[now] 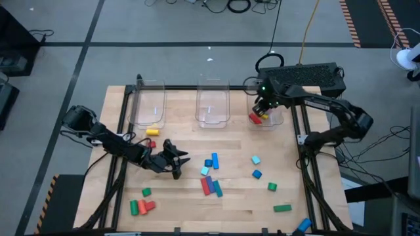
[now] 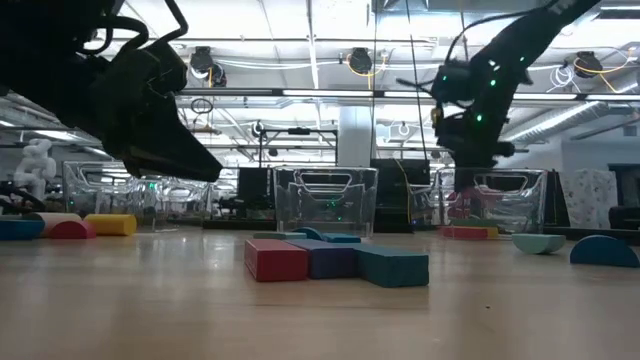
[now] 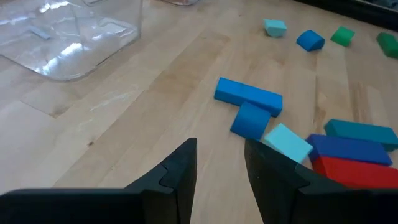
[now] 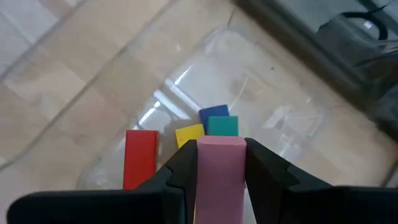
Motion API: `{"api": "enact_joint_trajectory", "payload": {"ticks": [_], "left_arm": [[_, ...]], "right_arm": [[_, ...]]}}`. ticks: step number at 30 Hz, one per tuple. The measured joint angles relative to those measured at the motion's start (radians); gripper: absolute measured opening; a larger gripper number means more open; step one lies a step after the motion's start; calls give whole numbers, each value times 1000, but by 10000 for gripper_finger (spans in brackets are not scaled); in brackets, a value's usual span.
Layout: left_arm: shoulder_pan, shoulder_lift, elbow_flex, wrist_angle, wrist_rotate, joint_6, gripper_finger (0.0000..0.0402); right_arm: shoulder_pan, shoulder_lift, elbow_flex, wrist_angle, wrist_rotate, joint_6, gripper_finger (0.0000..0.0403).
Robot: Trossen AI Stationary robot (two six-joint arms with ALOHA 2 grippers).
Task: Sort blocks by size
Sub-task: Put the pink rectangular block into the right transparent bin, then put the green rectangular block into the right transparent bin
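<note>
Presently the right claw (image 4: 221,163) is held above the clear bin (image 1: 270,117) at the bench's (image 1: 197,141) one o'clock corner, its fingers closed on a pink block (image 4: 219,177). Inside that bin a red bar (image 4: 140,158), a yellow block (image 4: 189,134), a green block (image 4: 222,126) and a blue block (image 4: 214,112) are seen lying together. The left claw (image 3: 221,163) is parked low over bare wood at about eight o'clock of the bench centre, its fingers parted a little with nothing between them. Ahead of it, loose blocks are scattered: a blue bar (image 3: 247,96), a light blue cube (image 3: 285,143) and a red bar (image 3: 354,171). Two more clear bins (image 1: 212,105) stand at twelve and eleven o'clock.
</note>
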Motion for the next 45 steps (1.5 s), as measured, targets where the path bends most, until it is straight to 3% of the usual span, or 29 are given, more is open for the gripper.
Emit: {"api": "enact_joint_trajectory", "payload": {"ticks": [9, 22, 35, 45], "left_arm": [[-4, 0, 0, 0, -1, -1, 136], [-4, 0, 0, 1, -2, -1, 136], [-4, 0, 0, 1, -28, -1, 136], [-4, 0, 0, -2, -30, -1, 136]], "right_arm": [[0, 114, 0, 19, -68, -4, 100], [1, 136, 0, 18, -68, -22, 199], [86, -169, 0, -86, -62, 35, 172], [381, -322, 0, -320, -109, 182, 170]]}}
